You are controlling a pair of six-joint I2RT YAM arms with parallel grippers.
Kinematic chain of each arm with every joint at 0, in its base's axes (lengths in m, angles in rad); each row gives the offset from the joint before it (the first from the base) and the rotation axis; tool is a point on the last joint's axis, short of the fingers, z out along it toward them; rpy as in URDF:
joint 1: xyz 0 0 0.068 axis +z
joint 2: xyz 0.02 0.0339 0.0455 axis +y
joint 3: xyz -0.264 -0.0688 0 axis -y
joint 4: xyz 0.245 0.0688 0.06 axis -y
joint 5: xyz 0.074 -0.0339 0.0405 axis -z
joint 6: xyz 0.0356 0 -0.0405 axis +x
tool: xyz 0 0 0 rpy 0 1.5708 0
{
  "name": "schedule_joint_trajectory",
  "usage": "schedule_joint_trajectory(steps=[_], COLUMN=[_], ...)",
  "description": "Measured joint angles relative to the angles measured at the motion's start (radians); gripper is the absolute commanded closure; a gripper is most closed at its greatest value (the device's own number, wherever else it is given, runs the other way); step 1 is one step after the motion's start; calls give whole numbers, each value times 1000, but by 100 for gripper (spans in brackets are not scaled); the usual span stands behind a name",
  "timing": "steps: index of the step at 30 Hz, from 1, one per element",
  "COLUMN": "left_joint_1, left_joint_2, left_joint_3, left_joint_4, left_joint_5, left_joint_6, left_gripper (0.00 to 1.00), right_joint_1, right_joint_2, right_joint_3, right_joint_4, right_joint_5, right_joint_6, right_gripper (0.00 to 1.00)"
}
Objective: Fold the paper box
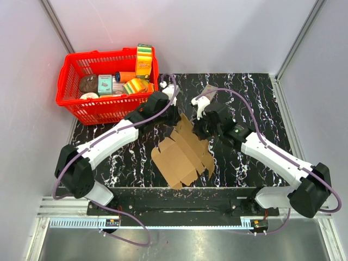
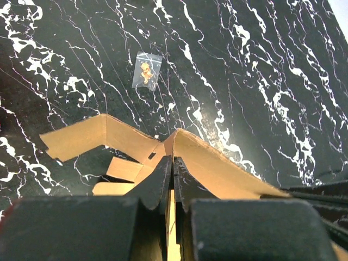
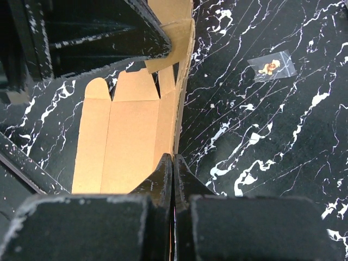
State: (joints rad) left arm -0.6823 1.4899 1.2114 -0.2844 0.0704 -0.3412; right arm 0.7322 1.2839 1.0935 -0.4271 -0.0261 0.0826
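Note:
The paper box (image 1: 179,157) is a flat brown die-cut sheet lying mid-table, its far flaps lifted. My left gripper (image 1: 173,117) is at the sheet's far corner. In the left wrist view this gripper (image 2: 173,161) is shut on a raised panel of the paper box (image 2: 212,168), with cardboard showing between the fingers. My right gripper (image 1: 202,130) is at the sheet's right far edge. In the right wrist view it (image 3: 173,157) is shut on the upturned edge of the paper box (image 3: 125,141).
A red basket (image 1: 69,81) of groceries stands at the back left, just behind the left arm. A small clear packet (image 1: 210,88) with something orange inside lies on the black marbled table (image 1: 255,103) beyond the grippers, also seen as the packet (image 2: 147,69) and the packet (image 3: 270,66).

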Motion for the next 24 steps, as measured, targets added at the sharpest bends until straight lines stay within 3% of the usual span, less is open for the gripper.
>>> schedule_joint_trajectory(steps=[13,20,24], left_joint_1=[-80,-89,-89], left_joint_2=[85,85,88], left_joint_3=[108,111,111], left_joint_4=[-38,-44,-45], left_joint_5=[-259,-316,-327], left_joint_6=[-172,-256,-285], left_gripper=[89,80,71], right_joint_1=[0,0,0], right_joint_2=[15,15,15], right_joint_3=[9,10,10], right_joint_4=[42,68,83], right_joint_5=[63,61,51], right_joint_6=[101,143,156], right_gripper=[100,100,100])
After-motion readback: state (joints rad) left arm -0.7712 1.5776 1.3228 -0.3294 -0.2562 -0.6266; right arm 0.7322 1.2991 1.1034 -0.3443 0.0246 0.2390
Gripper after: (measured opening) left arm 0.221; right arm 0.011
